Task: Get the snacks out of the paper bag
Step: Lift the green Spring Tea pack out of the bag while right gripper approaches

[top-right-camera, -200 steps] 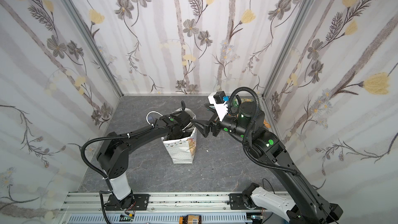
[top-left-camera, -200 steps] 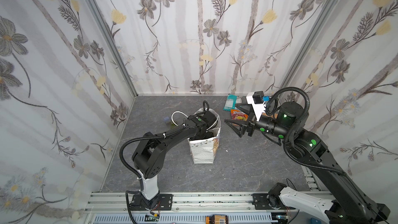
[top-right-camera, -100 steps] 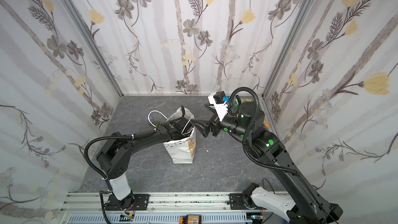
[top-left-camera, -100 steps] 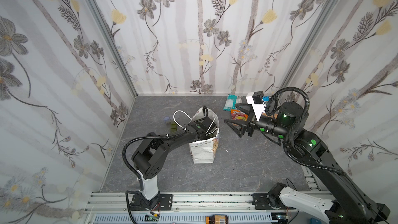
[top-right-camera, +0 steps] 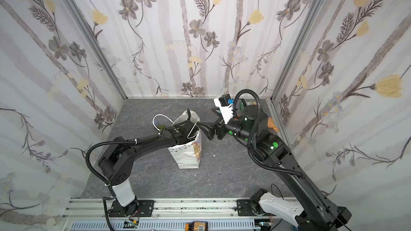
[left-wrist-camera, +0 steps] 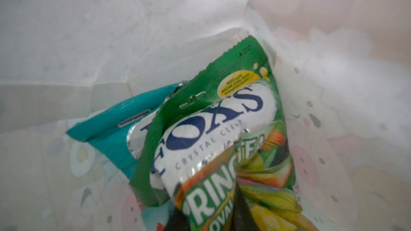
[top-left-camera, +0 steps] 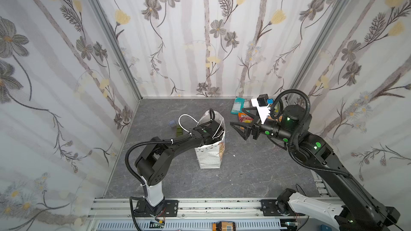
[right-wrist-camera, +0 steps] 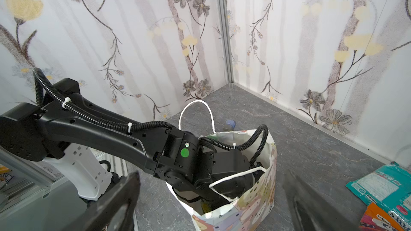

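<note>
Inside paper bag (top-left-camera: 209,158), left fingers (left-wrist-camera: 241,210) pinch green packet (left-wrist-camera: 262,187) lying over teal packet (left-wrist-camera: 200,118); right fingers (right-wrist-camera: 120,201) spread wide, hovering just beside bag, middle of counter (top-left-camera: 255,174).

Matt paper bag (top-left-camera: 209,158); glossy crinkly packets (left-wrist-camera: 200,107).

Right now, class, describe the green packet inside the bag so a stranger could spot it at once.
Find the upright white paper bag. Inside, the green packet lies over a teal packet. Only it carries a yellow badge.
</note>
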